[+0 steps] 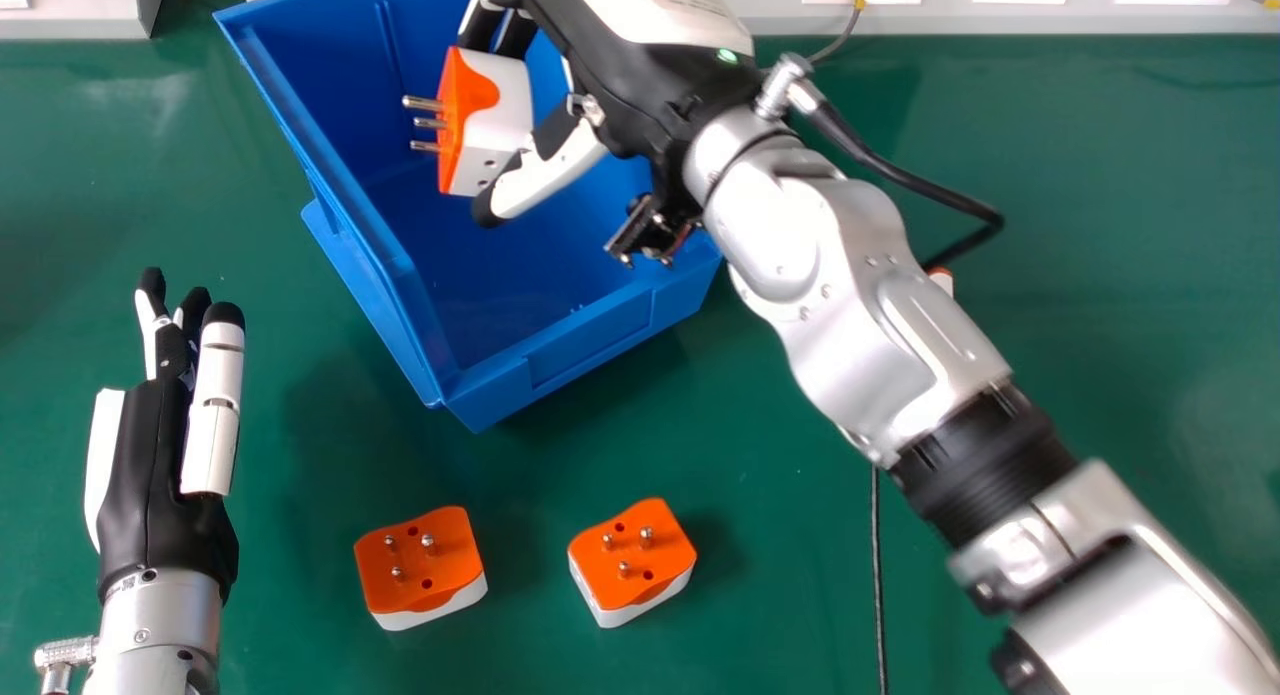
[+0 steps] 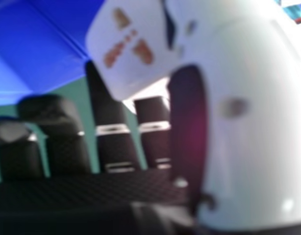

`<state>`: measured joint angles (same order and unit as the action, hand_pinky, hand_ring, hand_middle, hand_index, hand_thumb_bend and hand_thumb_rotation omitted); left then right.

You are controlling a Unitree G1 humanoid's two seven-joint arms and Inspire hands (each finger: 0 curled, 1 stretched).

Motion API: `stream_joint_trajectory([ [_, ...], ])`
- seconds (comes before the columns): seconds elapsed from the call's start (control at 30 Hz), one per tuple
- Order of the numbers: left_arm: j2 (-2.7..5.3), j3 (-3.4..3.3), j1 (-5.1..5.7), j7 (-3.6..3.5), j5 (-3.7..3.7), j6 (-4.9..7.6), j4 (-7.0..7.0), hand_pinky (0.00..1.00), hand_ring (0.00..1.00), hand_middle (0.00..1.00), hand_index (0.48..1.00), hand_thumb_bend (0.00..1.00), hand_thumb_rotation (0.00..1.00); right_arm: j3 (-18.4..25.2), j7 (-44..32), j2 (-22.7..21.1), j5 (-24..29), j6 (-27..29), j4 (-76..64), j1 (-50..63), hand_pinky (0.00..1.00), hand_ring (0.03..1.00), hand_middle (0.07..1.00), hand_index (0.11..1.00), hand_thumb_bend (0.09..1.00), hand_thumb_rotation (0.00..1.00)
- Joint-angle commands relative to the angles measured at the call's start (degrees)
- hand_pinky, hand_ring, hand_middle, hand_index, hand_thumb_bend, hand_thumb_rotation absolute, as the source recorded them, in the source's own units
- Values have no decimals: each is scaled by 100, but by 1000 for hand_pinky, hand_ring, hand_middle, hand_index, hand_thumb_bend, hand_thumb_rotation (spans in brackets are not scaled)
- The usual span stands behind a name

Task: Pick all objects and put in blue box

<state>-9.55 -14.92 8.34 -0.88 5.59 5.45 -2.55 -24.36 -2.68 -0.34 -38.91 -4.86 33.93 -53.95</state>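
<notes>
Orange-and-white plug adapter (image 1: 515, 110) is pinched between the thumb and fingers of the partly closed right hand (image 1: 630, 85) in the head view — it's over the blue box (image 1: 590, 345), prongs facing the view's left, silver forearm (image 1: 850, 305) slanting in from the bottom right. Two more adapters (image 1: 420, 565) sit prongs-up on the green table (image 1: 770, 595), and the left hand (image 1: 150, 485) is down at lower left with its fingers straight. Right hand view's got the adapter's white socket side right by the thumb — blue box wall behind it.
</notes>
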Motion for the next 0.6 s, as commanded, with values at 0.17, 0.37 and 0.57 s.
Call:
stream_joint_trajectory([
  [0.17, 83, 40, -1, 74, -21, -35, 266, 991, 1000, 999, 988, 255, 905, -139, 481, 400, -22, 132, 1525, -1153, 58, 115, 259, 472, 492, 78],
  [0.37, 170, 61, 60, 86, 3, -80, 442, 991, 1000, 999, 990, 250, 903, -377, 661, 624, -87, 56, 2427, -1622, 88, 148, 336, 478, 500, 40],
  [0.57, 213, 67, 64, 85, -5, -112, 494, 992, 1000, 999, 991, 247, 904, -567, 844, 800, -122, -72, 3150, -1963, 91, 150, 401, 481, 508, 20],
])
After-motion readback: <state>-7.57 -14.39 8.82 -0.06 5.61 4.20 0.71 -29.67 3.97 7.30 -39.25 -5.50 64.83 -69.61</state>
